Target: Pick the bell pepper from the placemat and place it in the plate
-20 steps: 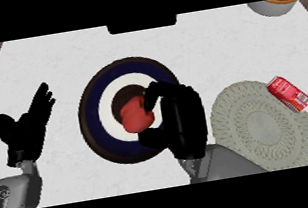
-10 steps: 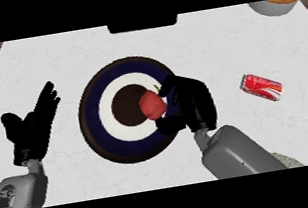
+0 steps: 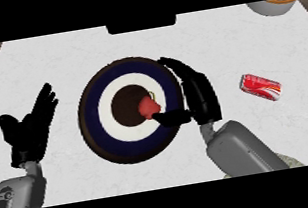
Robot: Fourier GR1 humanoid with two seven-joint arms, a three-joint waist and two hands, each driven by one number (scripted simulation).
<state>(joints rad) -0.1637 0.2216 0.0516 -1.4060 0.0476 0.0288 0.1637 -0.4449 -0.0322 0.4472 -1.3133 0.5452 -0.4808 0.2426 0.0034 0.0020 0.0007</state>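
The red bell pepper (image 3: pixel 148 106) lies in the dark centre of a round plate (image 3: pixel 96 116) with blue and white rings, in the middle of the counter. My right hand (image 3: pixel 199 95) stands along the plate's right rim. It is open, its fingers straight and pointing away from me. Its thumb (image 3: pixel 171 118) reaches left, just below the pepper. My left hand (image 3: pixel 29 127) rests open to the left of the plate, fingers up, touching nothing. Only a grey-green sliver of the placemat (image 3: pixel 294 160) shows, at the lower right behind my right forearm.
A red can (image 3: pixel 261 87) lies on its side to the right of my right hand. An orange-rimmed bowl (image 3: pixel 274 6) sits at the far right corner. A black object (image 3: pixel 141 24) sits at the far edge. Wooden floor borders the counter on both sides.
My right hand has uncurled from the pepper, fingers now straight beside it. The pepper rests in the plate's centre. The left hand has stayed where it was.
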